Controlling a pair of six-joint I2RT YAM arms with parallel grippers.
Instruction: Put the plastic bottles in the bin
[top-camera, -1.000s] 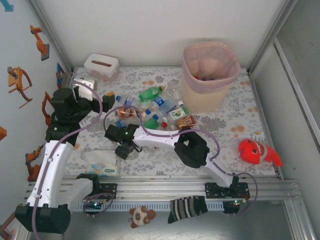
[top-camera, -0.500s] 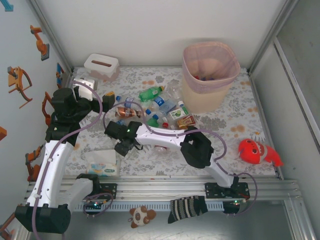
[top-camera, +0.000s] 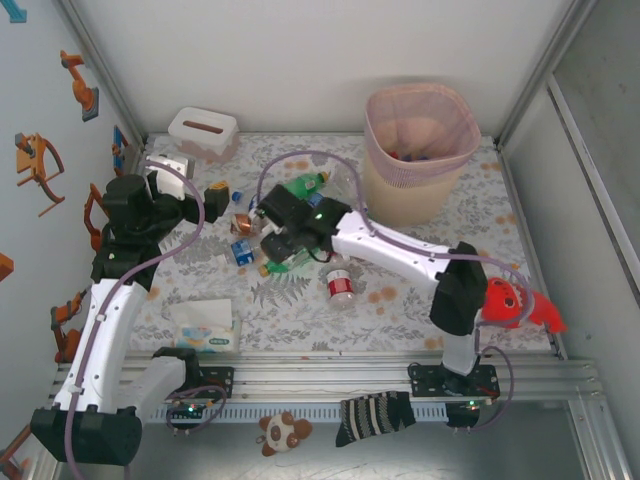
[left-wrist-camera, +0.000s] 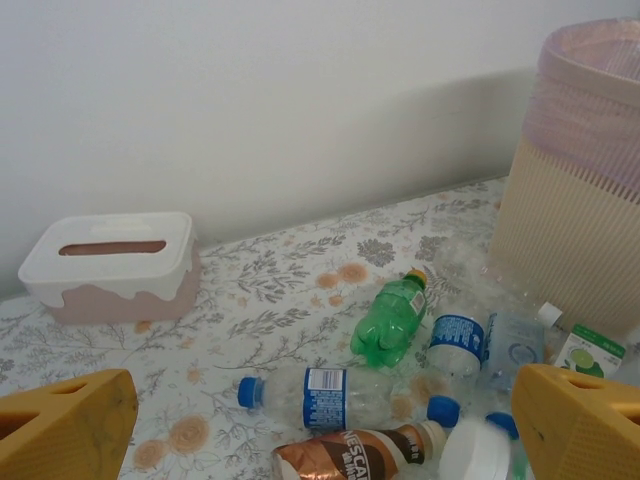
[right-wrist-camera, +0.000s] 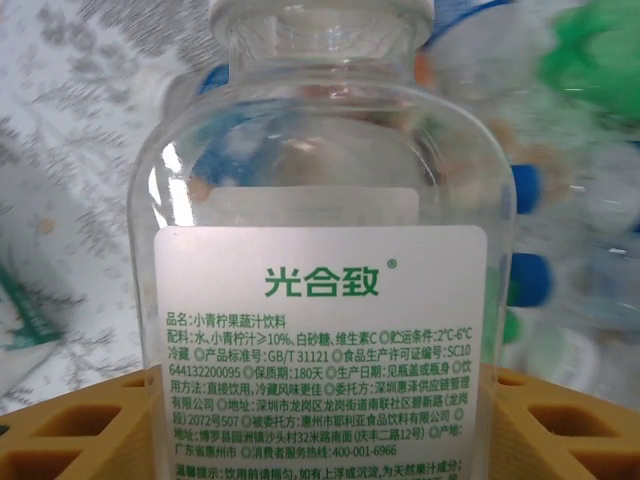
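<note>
Clear plastic bottle with a white, green-printed label (right-wrist-camera: 320, 200): stands in the middle of the right wrist frame, neck at the top edge, its long axis running straight away from the wrist.
Right gripper (right-wrist-camera: 322, 420): its yellow pads (right-wrist-camera: 70, 430) flank the bottle's lower body at the bottom corners and look pressed to both sides, so I judge it gripped; in the overhead frame this gripper (top-camera: 283, 248) is left of centre, over the loose pile.
Other plastic bottles: a green bottle with an orange cap (top-camera: 301, 186) and several clear blue-labelled ones lie on their sides around the gripper; one red-labelled clear bottle (top-camera: 340, 285) lies apart, lower centre.
Tall beige bin with a pink liner (top-camera: 418, 205): upper right of centre, well apart from the gripper; a few coloured bits show inside.
Deciding relation: the bin lies up and to the right of the held bottle, so the carry likely crosses the pile; the right arm is the nearer one.
Left gripper (left-wrist-camera: 320, 430): fingers spread wide, nothing between them, at the left of the overhead frame, facing the pile.
Surroundings: white tissue box with a slot (top-camera: 203, 130), upper left, on the floral table cloth (top-camera: 400, 310).
</note>
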